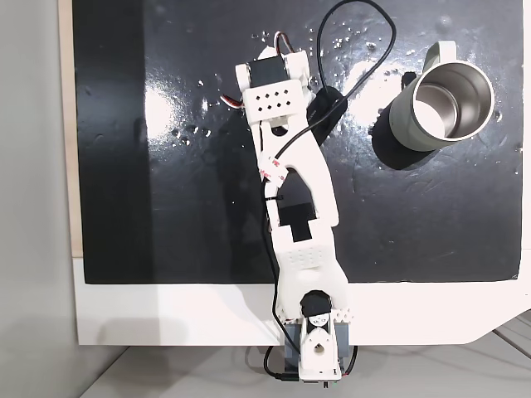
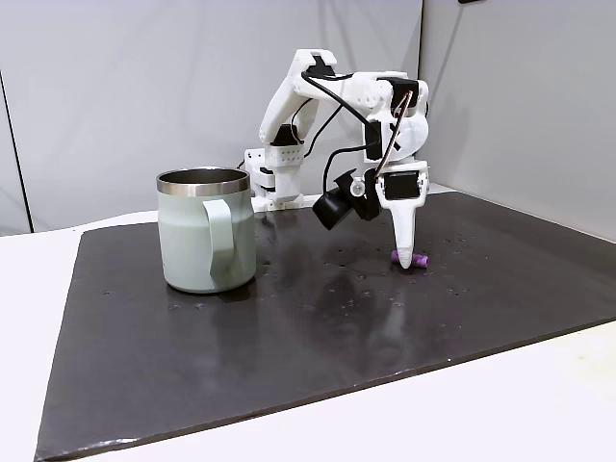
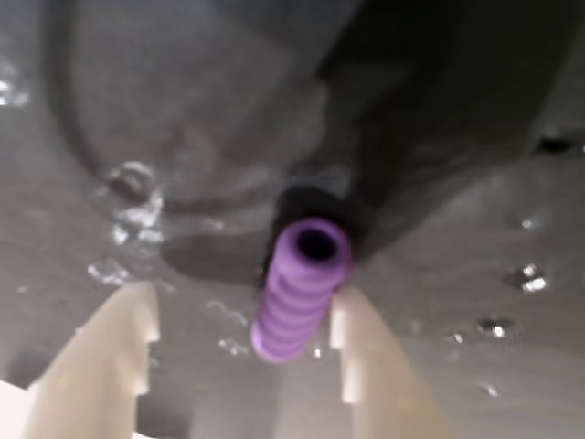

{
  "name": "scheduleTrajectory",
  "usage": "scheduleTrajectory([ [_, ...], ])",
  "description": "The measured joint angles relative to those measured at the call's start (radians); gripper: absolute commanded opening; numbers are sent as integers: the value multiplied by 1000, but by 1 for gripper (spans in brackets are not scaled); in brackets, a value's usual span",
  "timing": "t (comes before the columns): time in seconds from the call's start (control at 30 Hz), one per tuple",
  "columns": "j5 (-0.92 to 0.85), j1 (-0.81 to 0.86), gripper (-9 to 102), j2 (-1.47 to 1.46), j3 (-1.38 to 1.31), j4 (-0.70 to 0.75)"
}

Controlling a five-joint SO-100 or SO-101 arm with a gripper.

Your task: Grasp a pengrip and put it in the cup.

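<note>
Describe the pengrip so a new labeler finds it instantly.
Start at the black mat and find the white arm's gripper, lowered to the mat well away from the cup. The pengrip lies between its open fingers, near one tip: a tiny ribbed purple tube with a hollow end, the only purple thing there.

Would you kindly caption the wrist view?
Open gripper straddling the purple ribbed pengrip on the black mat.
</note>
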Motion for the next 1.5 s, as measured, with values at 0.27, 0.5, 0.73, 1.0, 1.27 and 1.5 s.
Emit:
scheduleTrajectory([
  [0.27, -2, 5, 13, -38, -40, 5],
  [0.5, -3, 5, 0, -43, -41, 8],
  [0.73, -2, 5, 0, -44, -66, 60],
  [1.0, -178, 44, 0, 48, -152, 242],
  [1.27, -456, 158, 0, 242, -186, 400],
  [1.5, -632, 281, 0, 399, -186, 479],
])
